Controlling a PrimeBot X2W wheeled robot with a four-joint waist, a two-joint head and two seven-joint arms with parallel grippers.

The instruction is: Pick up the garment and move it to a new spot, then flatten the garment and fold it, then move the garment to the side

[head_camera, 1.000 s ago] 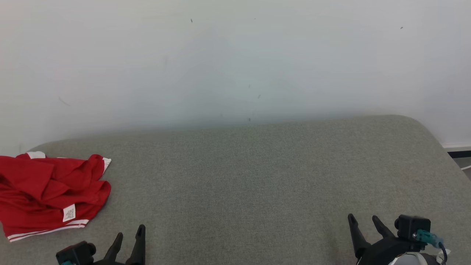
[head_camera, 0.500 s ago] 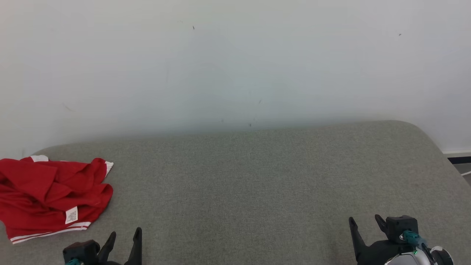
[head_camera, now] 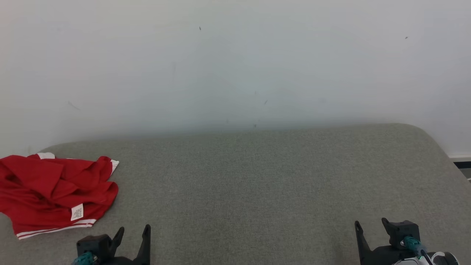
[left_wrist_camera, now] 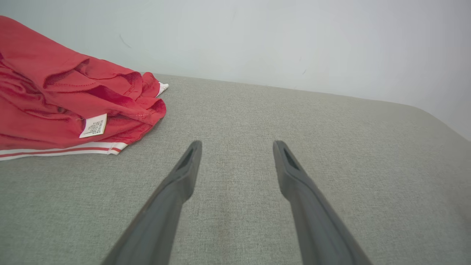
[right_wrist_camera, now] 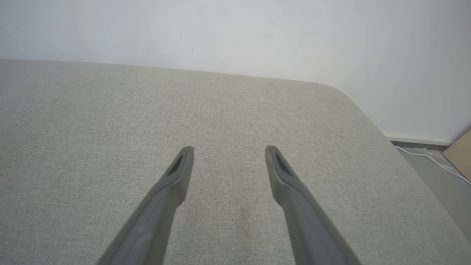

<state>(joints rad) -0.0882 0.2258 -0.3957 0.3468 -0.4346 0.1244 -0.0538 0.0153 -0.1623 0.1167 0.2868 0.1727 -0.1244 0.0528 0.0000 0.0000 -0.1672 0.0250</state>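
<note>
A crumpled red garment (head_camera: pixel 55 193) with white stripes and a white label lies at the left end of a grey fabric surface (head_camera: pixel 257 184). In the left wrist view the garment (left_wrist_camera: pixel 70 106) sits up and to the left of the fingers. My left gripper (head_camera: pixel 134 232) hovers open near the front edge, just right of the garment, with nothing between its fingers (left_wrist_camera: pixel 235 147). My right gripper (head_camera: pixel 369 224) is open and empty at the lower right, far from the garment; its wrist view shows the gripper (right_wrist_camera: pixel 226 151) over bare fabric.
A pale wall (head_camera: pixel 235 62) rises right behind the surface. The surface's right end curves off at a rounded corner (right_wrist_camera: pixel 346 95), with floor, a white cable (right_wrist_camera: pixel 430 160) and a brown panel edge (right_wrist_camera: pixel 460 154) beyond it.
The whole head picture has shifted a little right and down, so the camera moved. My right gripper sits slightly lower in it. The garment lies as before.
</note>
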